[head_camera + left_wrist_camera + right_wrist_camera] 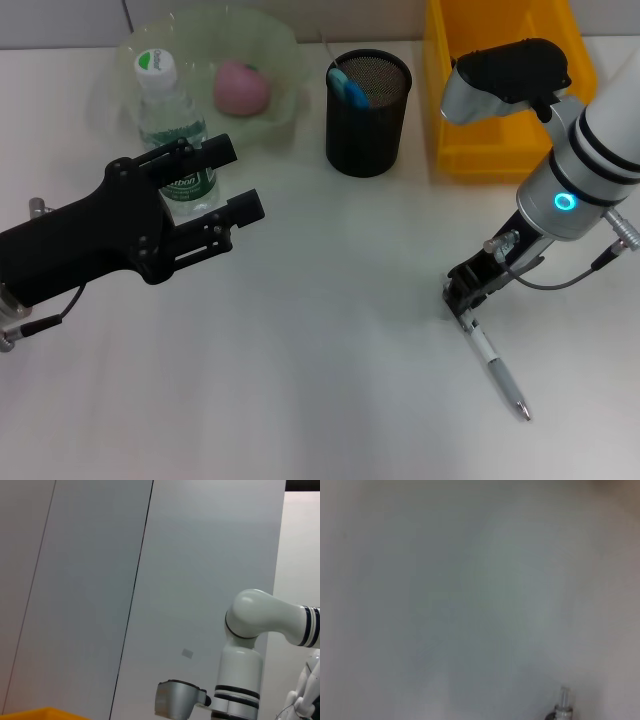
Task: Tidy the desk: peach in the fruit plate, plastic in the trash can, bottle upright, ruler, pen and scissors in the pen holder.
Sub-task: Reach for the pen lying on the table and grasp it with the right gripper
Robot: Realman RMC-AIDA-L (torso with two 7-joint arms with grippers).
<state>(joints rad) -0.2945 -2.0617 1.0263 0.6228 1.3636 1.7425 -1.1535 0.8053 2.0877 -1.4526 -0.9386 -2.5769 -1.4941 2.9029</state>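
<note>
One pen is seen lying on the desk in the head view, its long axis slanting from the right claw toward the near right edge; only its end is caught by the right wrist view. That claw is pressed onto the pen's upper end. One upright bottle is framed by the spread left claw. One peach is seen in the plate.

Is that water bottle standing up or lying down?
Standing up: the bottle has its cap on top, label below, between the open left claw fingers.
</note>
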